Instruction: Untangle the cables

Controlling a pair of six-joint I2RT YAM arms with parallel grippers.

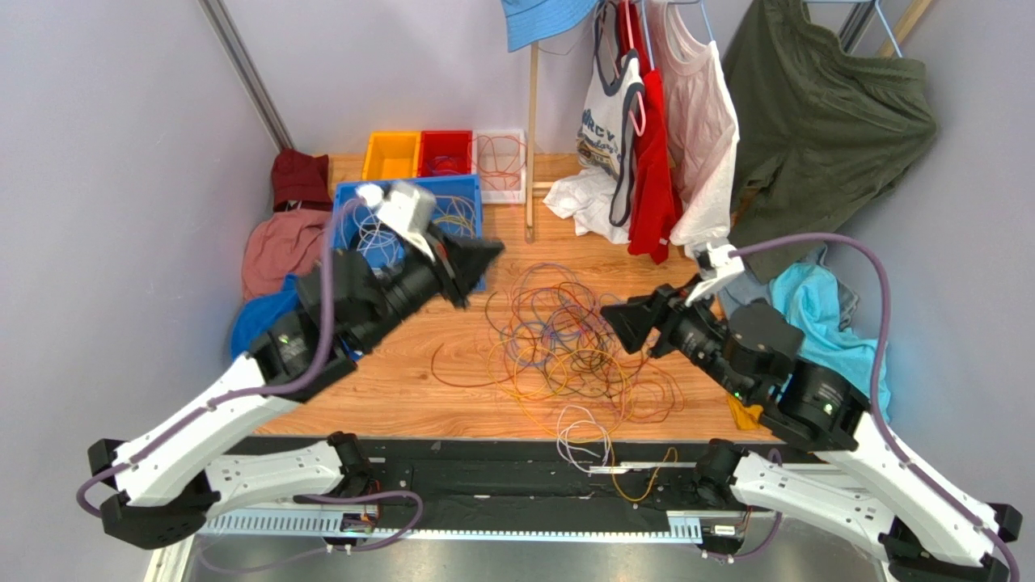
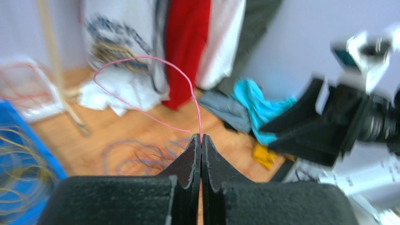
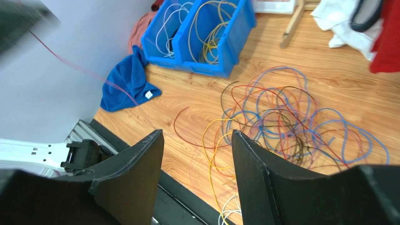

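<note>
A tangle of thin cables [image 1: 569, 340] in purple, blue, orange, red, yellow and brown lies on the wooden table between the arms; it also shows in the right wrist view [image 3: 281, 117]. My left gripper [image 1: 486, 256] is raised above the table to the left of the tangle. In the left wrist view it [image 2: 201, 137] is shut on a thin pink cable [image 2: 145, 56] that arcs up and back down. The same pink cable [image 3: 70, 65] crosses the right wrist view. My right gripper [image 1: 614, 323] [image 3: 197, 136] is open and empty, above the tangle's right side.
A blue bin [image 1: 468, 200] holding yellow and white cables stands at the back left, with orange [image 1: 391, 155], red [image 1: 446, 152] and white [image 1: 499, 158] bins behind it. Clothes hang at the back right [image 1: 680, 121]. Cloths lie left [image 1: 280, 249] and right [image 1: 814, 303]. White cable loops [image 1: 583, 434] reach the near edge.
</note>
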